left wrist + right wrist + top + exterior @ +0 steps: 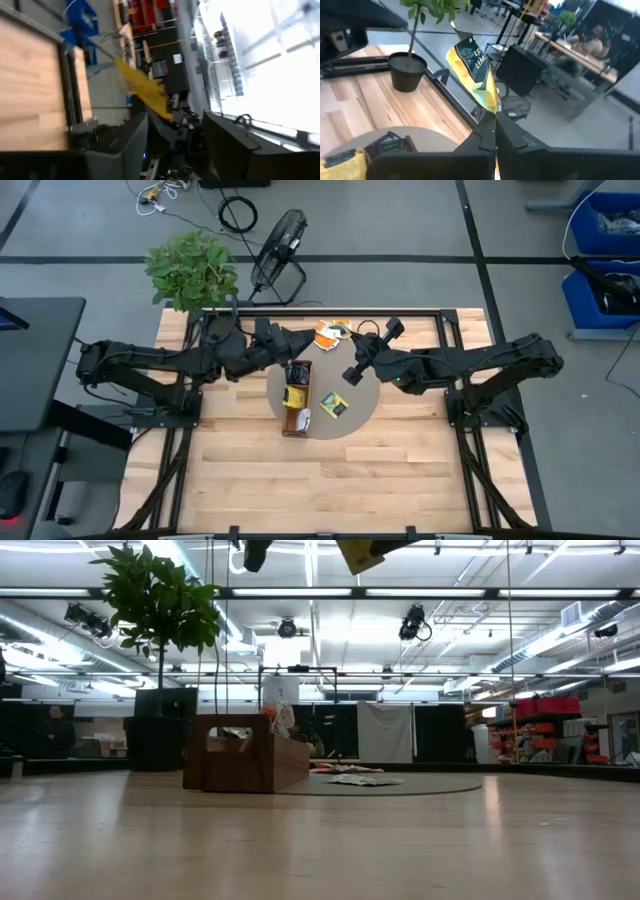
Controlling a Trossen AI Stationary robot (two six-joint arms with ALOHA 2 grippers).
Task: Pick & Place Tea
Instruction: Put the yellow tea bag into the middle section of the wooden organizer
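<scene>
Right gripper (492, 131) raised, pinching yellow sachet (472, 70), left gripper (300, 340) above mat

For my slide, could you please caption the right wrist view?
Right tool shut on a yellow-green tea sachet, raised beside the potted plant.

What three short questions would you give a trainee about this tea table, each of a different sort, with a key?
1. True or false: the right tool is shut on a yellow-green sachet.
2. Choose one. The wooden tray stands on: A) bare table wood; B) the grey round mat; C) the floor.
3. Fill in the missing word: on the mat beside the tray, on the right arm's side, lies one loose ___.

Key: 1 true; 2 B; 3 sachet.
</scene>
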